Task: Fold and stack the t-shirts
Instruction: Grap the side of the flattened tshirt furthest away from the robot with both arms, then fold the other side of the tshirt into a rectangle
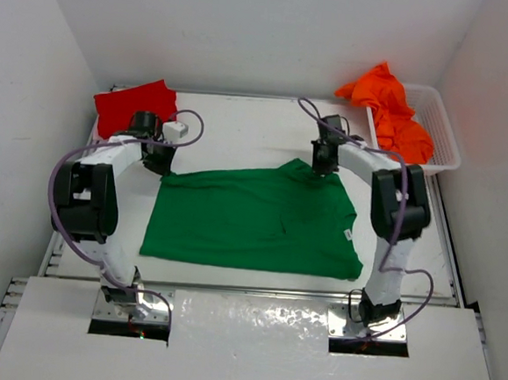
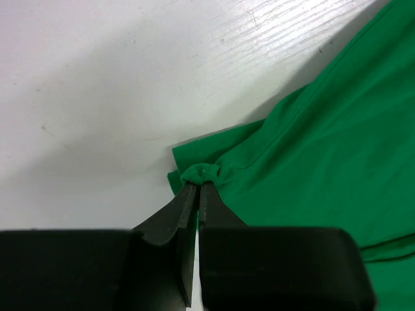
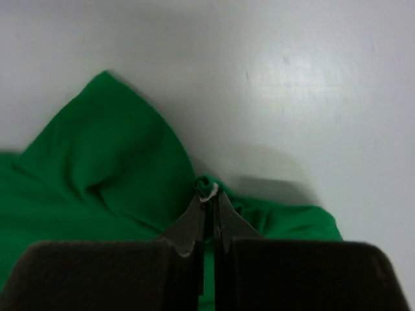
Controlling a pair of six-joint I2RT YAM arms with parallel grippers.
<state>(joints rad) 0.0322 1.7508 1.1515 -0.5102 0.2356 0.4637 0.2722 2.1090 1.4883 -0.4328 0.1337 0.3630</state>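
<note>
On the middle of the desk (image 1: 241,127) I see the green shirt (image 1: 251,221), a soft matte knit spread almost flat in a wide rectangle, with a few shallow creases and a small white tag (image 1: 349,235) at its right edge. Its far edge is less tidy: a rounded hump of cloth rises near the far right corner.

Both pairs of fingers are black wedges tapering to thin tips. My left fingers (image 2: 188,201) are pressed together on the far left corner of the green shirt, with a small puckered knot of cloth bunched at the tips. My right fingers (image 3: 194,217) are likewise closed tight, pinching a fold at the far right edge just beside the hump; a speck of white shows in that pinch, and I cannot tell what it is.

The desk is white and smooth, faintly glossy, with fine brushed streaks in the left wrist view.

I count three shirts, one of each colour. The red shirt (image 1: 136,104) lies as a flat, roughly square bundle at the far left corner, well apart from the green one.

I count one basket (image 1: 444,126), white plastic mesh, rectangular, at the far right corner. The orange shirt (image 1: 392,108) sits crumpled in it, heaped high and spilling over the left rim
</note>
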